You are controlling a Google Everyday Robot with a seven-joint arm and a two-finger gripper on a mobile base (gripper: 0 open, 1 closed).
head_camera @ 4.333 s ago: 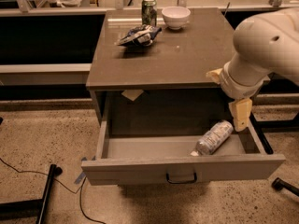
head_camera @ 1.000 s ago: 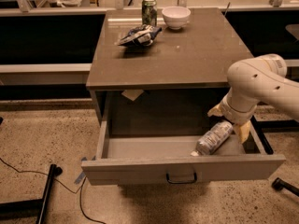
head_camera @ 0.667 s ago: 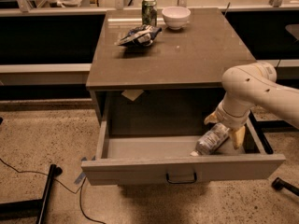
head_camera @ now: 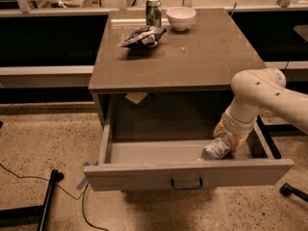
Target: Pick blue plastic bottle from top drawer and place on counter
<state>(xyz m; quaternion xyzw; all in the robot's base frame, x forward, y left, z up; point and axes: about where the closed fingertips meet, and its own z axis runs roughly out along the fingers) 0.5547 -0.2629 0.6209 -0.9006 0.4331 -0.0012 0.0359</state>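
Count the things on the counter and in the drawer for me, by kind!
Cans: 1, green can on the counter.
Bowls: 1, white bowl on the counter.
Snack bags: 1, crumpled bag on the counter.
Bottles: 1, blue plastic bottle in the top drawer, with the tool low in the drawer at it.
Total: 4.

Single high front view, looking down at counter [head_camera: 202,57], claw [head_camera: 231,138] in top drawer [head_camera: 187,173]

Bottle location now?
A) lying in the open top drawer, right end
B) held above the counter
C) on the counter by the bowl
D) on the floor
A: the blue plastic bottle lies in the right end of the open top drawer, with the gripper down at it; the counter carries no bottle.
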